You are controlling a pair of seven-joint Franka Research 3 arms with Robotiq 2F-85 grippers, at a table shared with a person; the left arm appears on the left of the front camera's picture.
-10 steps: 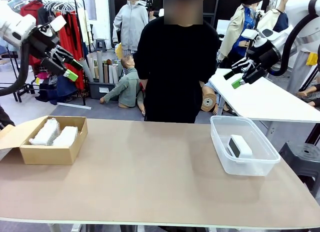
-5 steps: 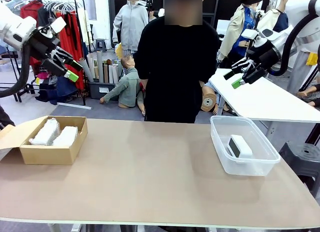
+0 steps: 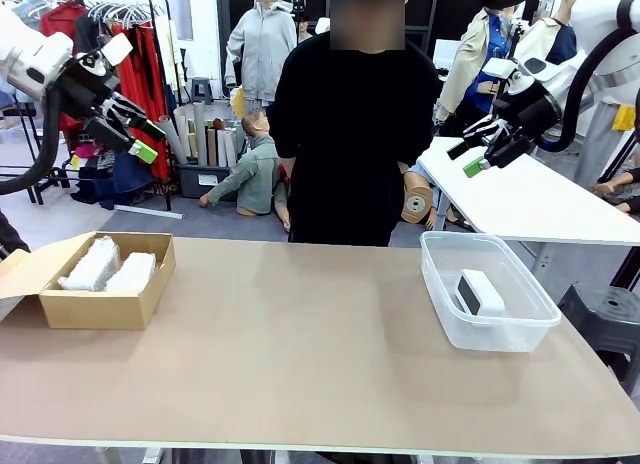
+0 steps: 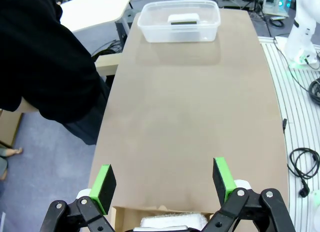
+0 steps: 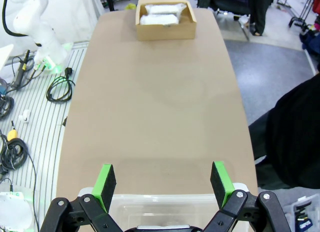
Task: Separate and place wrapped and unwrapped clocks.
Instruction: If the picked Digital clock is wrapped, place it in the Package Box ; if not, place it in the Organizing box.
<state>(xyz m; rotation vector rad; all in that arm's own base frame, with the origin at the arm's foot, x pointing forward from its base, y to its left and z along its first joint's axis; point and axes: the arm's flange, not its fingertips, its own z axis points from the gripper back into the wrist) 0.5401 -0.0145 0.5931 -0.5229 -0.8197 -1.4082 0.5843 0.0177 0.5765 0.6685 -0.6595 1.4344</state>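
Two oblong bundles in crinkly white padded wrap (image 3: 107,266) lie side by side inside an open brown cardboard box (image 3: 92,306) at the robot's left end of the long tan desk (image 3: 300,354). At the opposite end, well apart from them, a bare white rounded-rectangular digital clock with a dark screen (image 3: 479,292) rests alone in a clear plastic tub (image 3: 470,329). The stretch of desk between box and tub is bare. A person in a black top (image 3: 355,134) stands at the far edge, facing the robot. Both white arms hang high above the desk — the left end effector (image 3: 143,141) over the box end, the right end effector (image 3: 470,157) over the tub end. Each has its black fingers with green pads spread wide, holding nothing. The left wrist view looks down the desk toward the tub; the right wrist view looks toward the box.
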